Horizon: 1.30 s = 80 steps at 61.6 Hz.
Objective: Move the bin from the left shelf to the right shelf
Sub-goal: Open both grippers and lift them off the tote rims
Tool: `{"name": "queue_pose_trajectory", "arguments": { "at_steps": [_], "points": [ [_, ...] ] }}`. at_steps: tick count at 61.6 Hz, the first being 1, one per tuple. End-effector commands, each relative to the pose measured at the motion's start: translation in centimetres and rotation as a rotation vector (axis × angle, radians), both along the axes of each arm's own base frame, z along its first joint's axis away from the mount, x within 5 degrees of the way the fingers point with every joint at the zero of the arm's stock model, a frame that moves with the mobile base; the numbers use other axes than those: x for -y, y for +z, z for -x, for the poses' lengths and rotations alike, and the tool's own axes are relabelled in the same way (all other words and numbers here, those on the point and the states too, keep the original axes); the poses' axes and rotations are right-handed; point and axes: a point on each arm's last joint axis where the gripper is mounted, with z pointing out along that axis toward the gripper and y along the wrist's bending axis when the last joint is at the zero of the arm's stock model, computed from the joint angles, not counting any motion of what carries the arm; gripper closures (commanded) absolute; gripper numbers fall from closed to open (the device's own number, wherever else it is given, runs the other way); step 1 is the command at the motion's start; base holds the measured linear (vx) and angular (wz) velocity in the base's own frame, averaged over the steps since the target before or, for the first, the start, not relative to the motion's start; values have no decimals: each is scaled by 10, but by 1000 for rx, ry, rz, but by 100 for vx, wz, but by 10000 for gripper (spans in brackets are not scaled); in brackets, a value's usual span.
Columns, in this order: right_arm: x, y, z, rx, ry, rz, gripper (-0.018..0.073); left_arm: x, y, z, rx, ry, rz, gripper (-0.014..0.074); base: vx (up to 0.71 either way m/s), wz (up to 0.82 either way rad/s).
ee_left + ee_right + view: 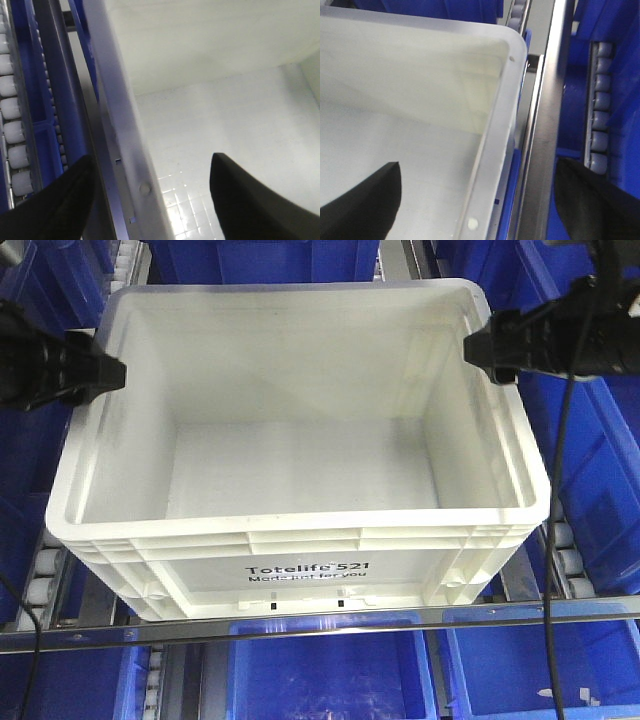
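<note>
The white bin (300,460) sits on the shelf rollers, empty, with black "Totelife 521" print on its front wall. My left gripper (113,372) is at the bin's left rim, and my right gripper (476,348) is at the right rim. In the left wrist view the left gripper (150,197) is open, its black fingers (60,200) astride the bin's left wall (125,125) without touching it. In the right wrist view the right gripper (477,200) is open, its fingers (365,200) astride the right rim (495,150), one inside the bin and one outside.
Blue plastic bins (590,470) stand on both sides, behind and on the level below (330,670). A metal shelf rail (320,618) crosses in front of the bin. White roller tracks (12,125) run beside it, and a metal rail (547,125) is close to the right rim.
</note>
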Motion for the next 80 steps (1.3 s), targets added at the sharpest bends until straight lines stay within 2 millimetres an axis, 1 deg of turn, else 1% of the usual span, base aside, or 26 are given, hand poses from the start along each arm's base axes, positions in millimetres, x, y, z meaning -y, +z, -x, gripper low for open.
{"name": "queue_pose_trajectory", "arguments": {
  "at_steps": [1, 12, 22, 33, 43, 47, 52, 56, 59, 63, 70, 75, 80],
  "points": [
    [6, 22, 14, 199, -29, -27, -34, -3, 17, 16, 171, 30, 48, 127, 0, 0],
    [16, 24, 47, 343, -58, -43, -34, -14, 8, 51, 315, 70, 73, 127, 0, 0],
    [24, 18, 82, 445, -67, -33, -34, -24, 0, 90, 430, 85, 86, 127, 0, 0],
    [34, 1, 126, 516, -66, -24, -34, -34, -12, 140, 510, 60, 71, 127, 0, 0],
    [40, -23, 163, 552, -64, -34, -34, -42, -23, 183, 584, 38, 45, 127, 0, 0],
    [43, -33, 174, 568, -63, -33, -34, -45, -26, 197, 619, 34, 41, 127, 0, 0],
    [45, -44, 187, 603, -59, -22, -34, -48, -29, 211, 658, 31, 50, 127, 0, 0],
    [47, -53, 194, 620, -54, -6, -34, -49, -32, 218, 674, 28, 51, 127, 0, 0],
    [47, -60, 197, 624, -50, 6, -34, -49, -37, 220, 668, 26, 43, 127, 0, 0],
    [48, -69, 198, 622, -49, 22, -34, -49, -46, 215, 655, 30, 36, 127, 0, 0],
    [50, -77, 194, 686, -65, 72, -34, -50, -55, 206, 747, 64, 32, 127, 0, 0],
    [51, -87, 192, 725, -73, 129, -34, -51, -64, 201, 779, 79, 37, 127, 0, 0],
    [53, -91, 191, 770, -89, 164, -34, -51, -74, 197, 808, 81, -11, 127, 0, 0]
  ]
}}
